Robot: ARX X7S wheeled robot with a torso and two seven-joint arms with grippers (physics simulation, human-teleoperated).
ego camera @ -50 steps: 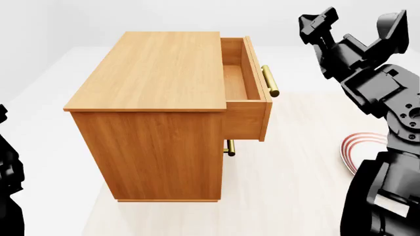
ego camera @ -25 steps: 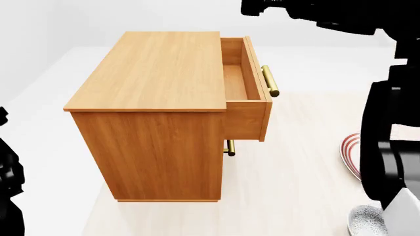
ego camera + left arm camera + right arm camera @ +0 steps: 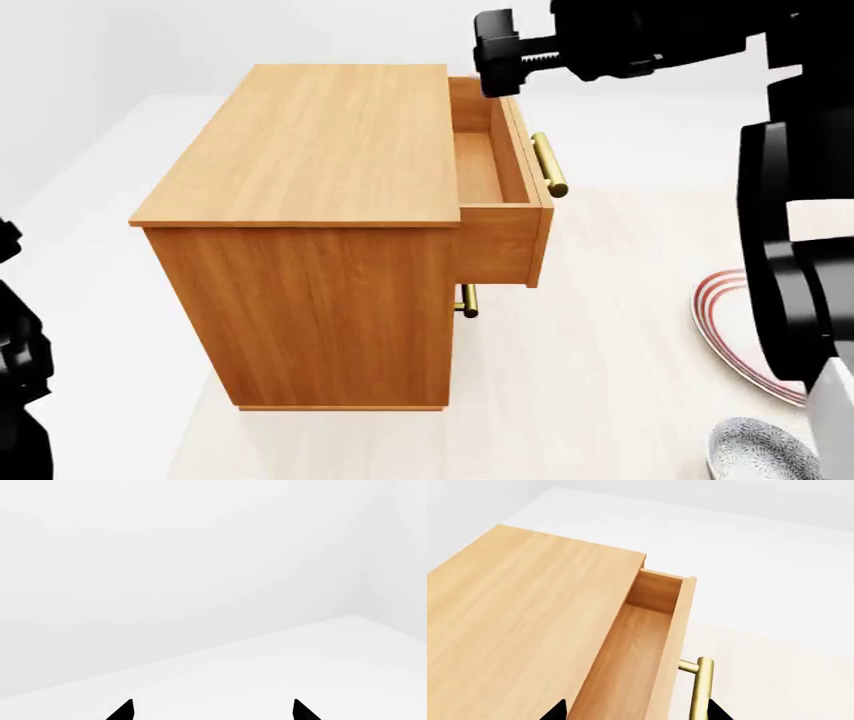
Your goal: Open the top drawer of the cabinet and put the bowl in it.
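The cabinet [image 3: 320,200] stands centre-left, and its top [image 3: 514,620] fills the left part of the right wrist view. The top drawer [image 3: 501,165] is pulled partly out, its shallow wooden box [image 3: 627,655] empty, its brass handle [image 3: 549,165] to the right, also in the right wrist view [image 3: 700,690]. My right gripper [image 3: 501,55] hangs open and empty above the far end of the drawer, its fingertips [image 3: 557,711] straddling the drawer. The bowl [image 3: 758,450] sits on the floor at the lower right, part hidden by my right arm. My left gripper [image 3: 212,712] is open and empty, facing bare white floor.
A red-ringed white plate [image 3: 727,320] lies on the floor right of the cabinet, beyond the bowl. A lower drawer's brass handle [image 3: 467,300] sticks out under the open drawer. My left arm [image 3: 20,380] is at the lower left.
My right arm has swung from upright at the right to reach left over the open drawer. This uncovered the bowl at the lower right. The drawer has not moved.
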